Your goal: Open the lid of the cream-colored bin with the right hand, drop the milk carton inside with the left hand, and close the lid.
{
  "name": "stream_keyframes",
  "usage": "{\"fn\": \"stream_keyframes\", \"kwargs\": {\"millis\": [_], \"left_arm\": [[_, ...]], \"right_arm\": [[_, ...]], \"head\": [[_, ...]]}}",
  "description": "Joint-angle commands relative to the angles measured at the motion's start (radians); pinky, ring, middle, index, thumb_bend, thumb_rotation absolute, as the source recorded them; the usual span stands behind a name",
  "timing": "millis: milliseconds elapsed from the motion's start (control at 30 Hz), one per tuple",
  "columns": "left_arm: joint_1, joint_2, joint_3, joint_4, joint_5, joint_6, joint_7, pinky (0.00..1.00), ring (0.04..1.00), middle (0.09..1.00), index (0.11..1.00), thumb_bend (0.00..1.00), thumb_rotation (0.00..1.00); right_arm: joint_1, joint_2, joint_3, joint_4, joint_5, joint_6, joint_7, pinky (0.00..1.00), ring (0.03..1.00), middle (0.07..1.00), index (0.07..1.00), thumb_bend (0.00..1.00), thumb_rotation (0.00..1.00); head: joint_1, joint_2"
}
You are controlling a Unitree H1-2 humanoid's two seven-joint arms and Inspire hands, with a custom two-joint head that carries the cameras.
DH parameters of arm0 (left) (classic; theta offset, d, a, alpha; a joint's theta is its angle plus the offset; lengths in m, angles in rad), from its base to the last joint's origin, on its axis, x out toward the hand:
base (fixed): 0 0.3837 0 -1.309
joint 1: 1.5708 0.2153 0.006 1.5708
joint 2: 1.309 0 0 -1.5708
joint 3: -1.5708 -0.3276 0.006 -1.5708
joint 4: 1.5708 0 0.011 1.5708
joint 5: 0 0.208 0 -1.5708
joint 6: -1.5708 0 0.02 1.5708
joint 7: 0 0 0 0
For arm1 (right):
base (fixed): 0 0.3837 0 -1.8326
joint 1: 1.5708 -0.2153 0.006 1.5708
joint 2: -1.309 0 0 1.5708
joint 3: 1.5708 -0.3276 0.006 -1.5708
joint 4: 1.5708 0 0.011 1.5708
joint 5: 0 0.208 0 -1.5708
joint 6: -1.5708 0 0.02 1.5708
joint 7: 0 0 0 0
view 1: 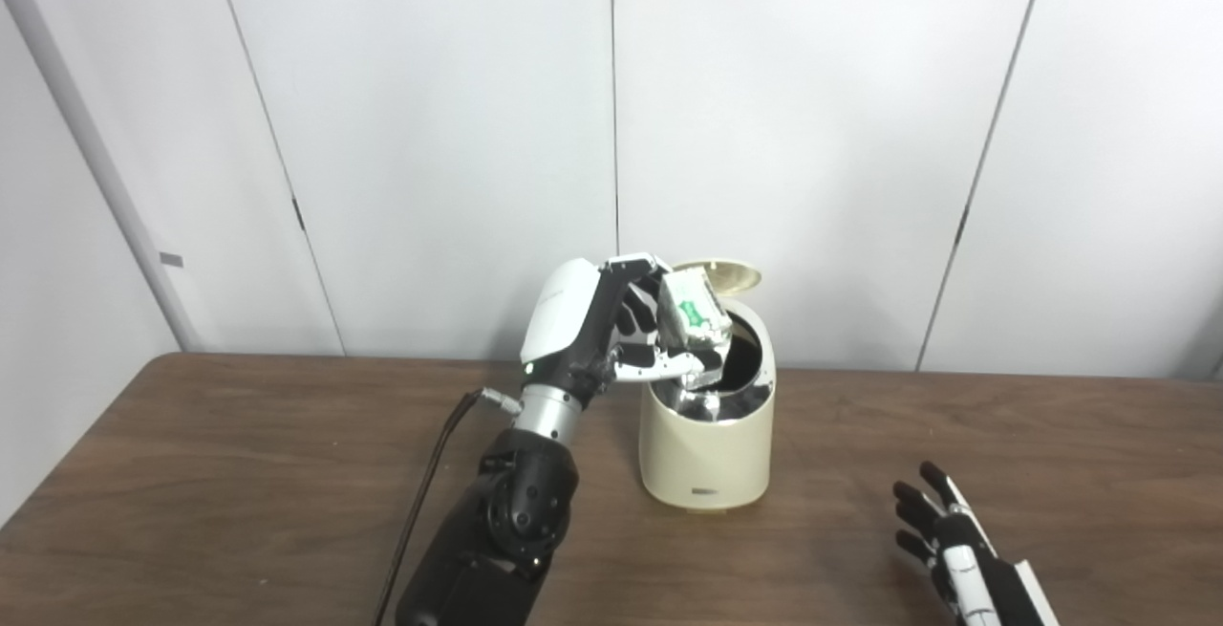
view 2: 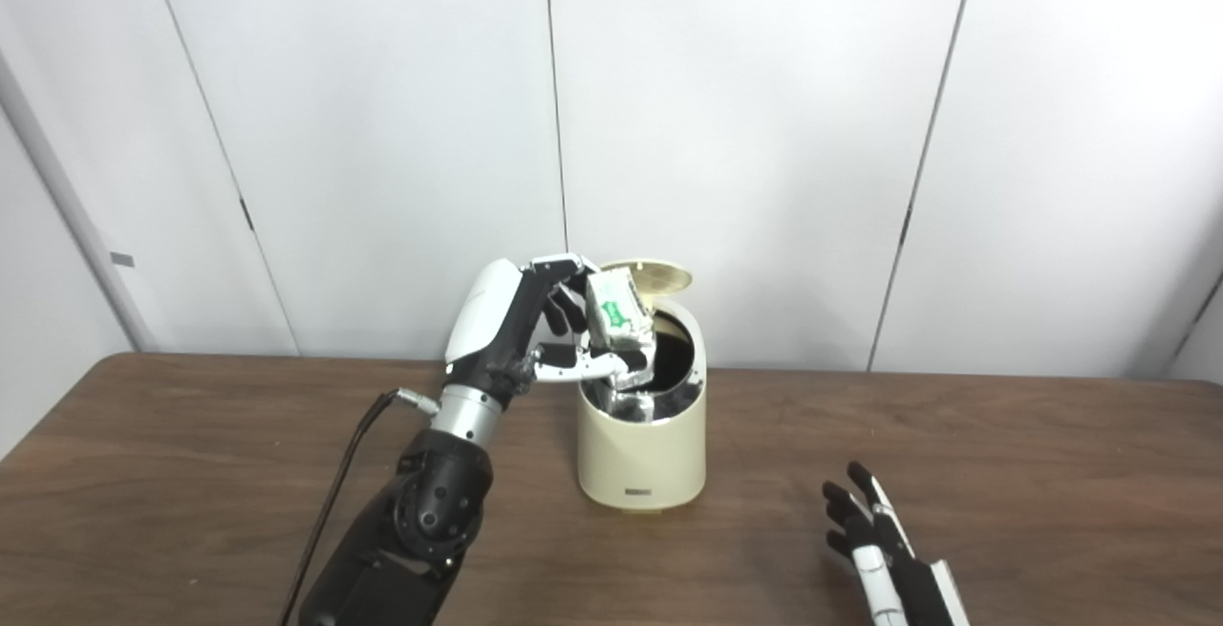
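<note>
The cream-colored bin (view 1: 707, 454) stands near the middle of the brown table, its lid (view 1: 721, 274) tipped up and open at the back. My left hand (view 1: 621, 330) is shut on the white and green milk carton (view 1: 693, 315) and holds it over the bin's open mouth, at the left rim. The dark inside of the bin shows beside the carton. My right hand (view 1: 941, 535) rests low at the front right of the table, fingers spread, open and holding nothing, well apart from the bin.
The brown table (view 1: 239, 473) runs the full width of the view. White wall panels stand close behind the bin. A black cable (view 1: 420, 502) hangs along my left forearm.
</note>
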Motion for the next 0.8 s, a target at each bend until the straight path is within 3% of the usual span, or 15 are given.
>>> {"fn": "stream_keyframes", "kwargs": {"millis": [0,233,267,300,367,767], "left_arm": [[-0.048,0.001,0.009,-0.047,-0.003,-0.024,0.024,0.36,0.397,0.523,0.529,0.50,0.00],[-0.046,-0.002,0.016,-0.049,-0.016,-0.025,0.023,0.36,0.391,0.510,0.535,0.50,0.00],[-0.045,-0.003,0.017,-0.051,-0.020,-0.021,0.020,0.35,0.411,0.550,0.575,0.74,0.00],[-0.044,-0.004,0.018,-0.053,-0.023,-0.019,0.017,0.34,0.413,0.571,0.607,0.89,0.00],[-0.043,-0.004,0.017,-0.058,-0.021,-0.009,0.015,0.33,0.410,0.588,0.632,0.97,0.00],[-0.039,0.013,-0.001,-0.078,-0.008,0.019,-0.009,0.33,0.427,0.647,0.697,1.00,0.00]], "right_arm": [[-0.025,-0.002,0.000,-0.034,-0.002,-0.038,-0.002,0.86,0.900,0.884,0.957,0.54,0.95],[-0.025,-0.004,0.000,-0.035,-0.004,-0.039,-0.001,0.86,0.897,0.877,0.956,0.54,0.95],[-0.025,-0.004,-0.001,-0.035,-0.002,-0.039,0.000,0.86,0.895,0.875,0.955,0.55,0.95],[-0.025,-0.004,-0.001,-0.035,-0.001,-0.038,0.000,0.86,0.895,0.875,0.955,0.55,0.95],[-0.025,-0.005,-0.001,-0.037,0.000,-0.036,0.001,0.86,0.895,0.875,0.955,0.54,0.95],[-0.023,-0.013,-0.001,-0.037,-0.010,-0.036,0.000,0.85,0.882,0.868,0.948,0.55,0.96]], "head": [[0.001,0.000],[0.001,0.002],[0.002,0.002],[0.002,0.002],[0.003,0.003],[0.004,0.003]]}}
